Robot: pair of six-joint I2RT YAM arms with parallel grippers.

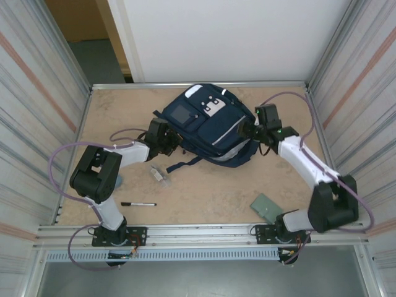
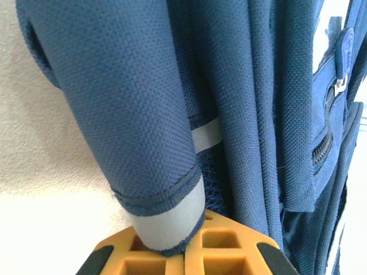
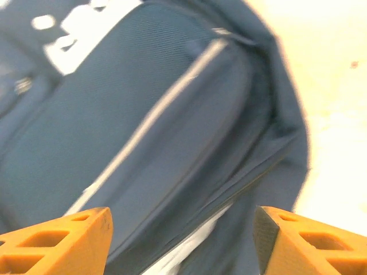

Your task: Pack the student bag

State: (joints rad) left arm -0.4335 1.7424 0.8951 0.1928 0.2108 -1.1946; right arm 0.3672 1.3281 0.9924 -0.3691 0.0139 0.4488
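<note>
Top view: the big navy-blue fabric student bag (image 1: 213,133) lies flat toward 12 o'clock on the tan tabletop (image 1: 204,192). The left gripper (image 1: 166,139) is at its 9 o'clock edge and the right gripper (image 1: 252,131) at its 3 o'clock.

Left wrist: coarse weave and a zipper (image 2: 321,146) up close, orange fingers (image 2: 246,243) pinched together on a grey-tipped strap (image 2: 172,220).

Right wrist: blurry. Orange fingers (image 3: 69,252) are wide apart, with a pale-striped bag panel just ahead at 12 o'clock.

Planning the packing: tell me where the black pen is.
Top view: the black pen lies at the table's near left, just right of the left arm, apart from the student bag.
</note>
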